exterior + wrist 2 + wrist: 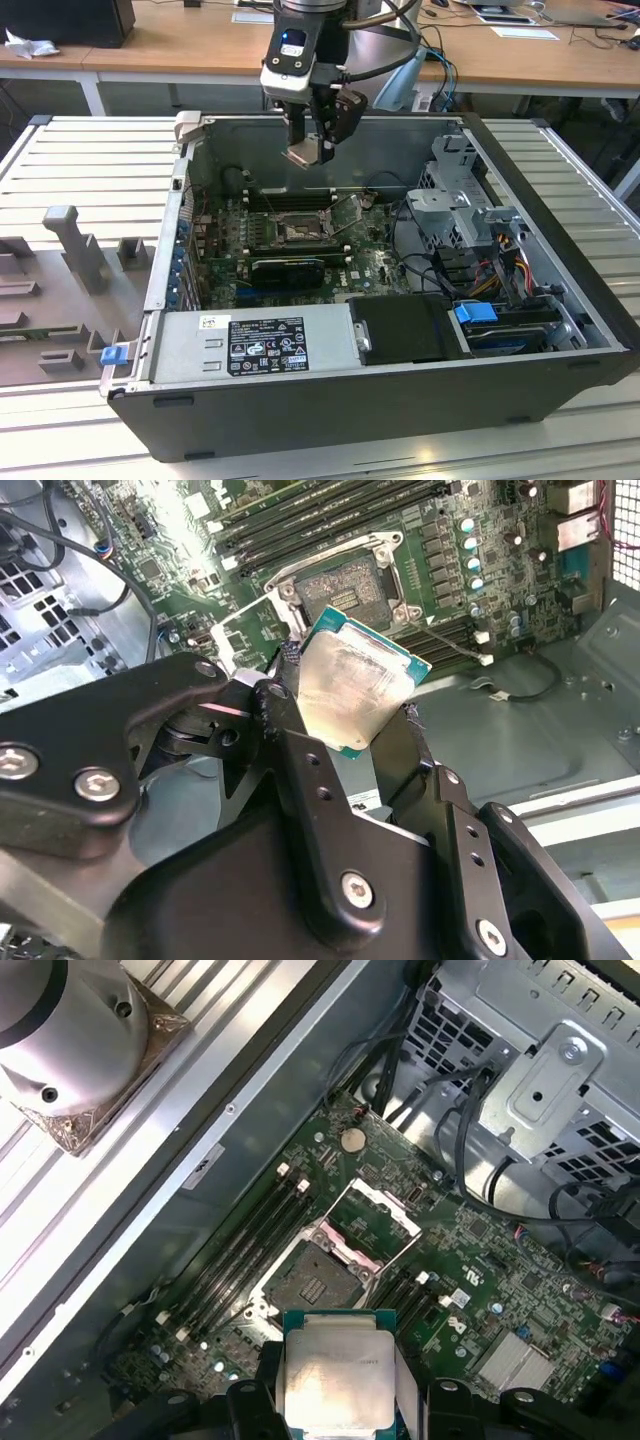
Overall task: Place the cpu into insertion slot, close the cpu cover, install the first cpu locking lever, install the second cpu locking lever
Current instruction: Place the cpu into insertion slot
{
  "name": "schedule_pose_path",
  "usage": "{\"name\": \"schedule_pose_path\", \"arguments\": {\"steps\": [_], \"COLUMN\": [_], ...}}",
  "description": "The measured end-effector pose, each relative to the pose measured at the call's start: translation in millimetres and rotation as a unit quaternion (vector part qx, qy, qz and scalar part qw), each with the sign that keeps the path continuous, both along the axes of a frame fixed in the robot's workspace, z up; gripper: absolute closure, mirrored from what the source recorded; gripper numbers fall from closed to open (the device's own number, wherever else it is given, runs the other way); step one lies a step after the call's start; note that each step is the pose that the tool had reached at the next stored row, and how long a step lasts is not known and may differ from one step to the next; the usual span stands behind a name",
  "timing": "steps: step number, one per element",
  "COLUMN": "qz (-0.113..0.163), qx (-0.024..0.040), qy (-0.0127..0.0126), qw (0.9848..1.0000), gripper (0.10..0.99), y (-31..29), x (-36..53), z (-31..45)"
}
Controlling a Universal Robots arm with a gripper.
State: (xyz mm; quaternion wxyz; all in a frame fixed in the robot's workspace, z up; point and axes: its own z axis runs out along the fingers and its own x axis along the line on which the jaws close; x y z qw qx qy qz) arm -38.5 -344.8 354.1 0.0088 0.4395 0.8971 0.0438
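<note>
My gripper (312, 150) hangs above the open computer case, shut on the cpu (355, 685), a thin square chip with a pale silver face, also visible in the first wrist view (338, 1372) and as a small pale square in the exterior view (302, 156). Below it on the motherboard lies the insertion slot (298, 229), a dark frame with a brownish centre, seen in both wrist views (345, 584) (312, 1282). The cpu cover (378, 1210) stands swung open beside the socket, a grey metal frame with a square window (347, 208).
Long black memory slots (245, 1245) run beside the socket. A metal drive cage (470, 205) with cables fills the exterior view's right side of the case. A power supply (255, 340) sits at the near edge. A grey fixture (60, 290) lies on the table at the left.
</note>
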Motion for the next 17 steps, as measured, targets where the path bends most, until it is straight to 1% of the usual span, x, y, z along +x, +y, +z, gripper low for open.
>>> {"name": "schedule_pose_path", "arguments": {"steps": [1, 2, 5, 7, 12, 14, 17], "qz": [-0.020, -0.032, -0.051, -0.066, -0.070, -0.072, -0.080], "qx": [0.0000, 0.0000, 0.0000, 0.0000, -0.0001, -0.0002, 0.0000], "qy": [0.0000, 0.0000, 0.0000, 0.0000, 0.0003, 0.0003, 0.0003], "qw": [0.9998, 0.9995, 0.9987, 0.9978, 0.9976, 0.9974, 0.9968], "gripper": [0.557, 0.557, 0.557, 0.557, 0.557, 0.557, 0.557], "y": [0.0, 0.0, 0.0, 0.0, 0.0, -0.1, -0.1], "x": [0.0, 0.0, 0.0, 0.1, 0.0, 0.0, 0.0], "z": [-0.2, -0.3, -0.5, -1.2, -5.5, -5.7, -6.0]}}
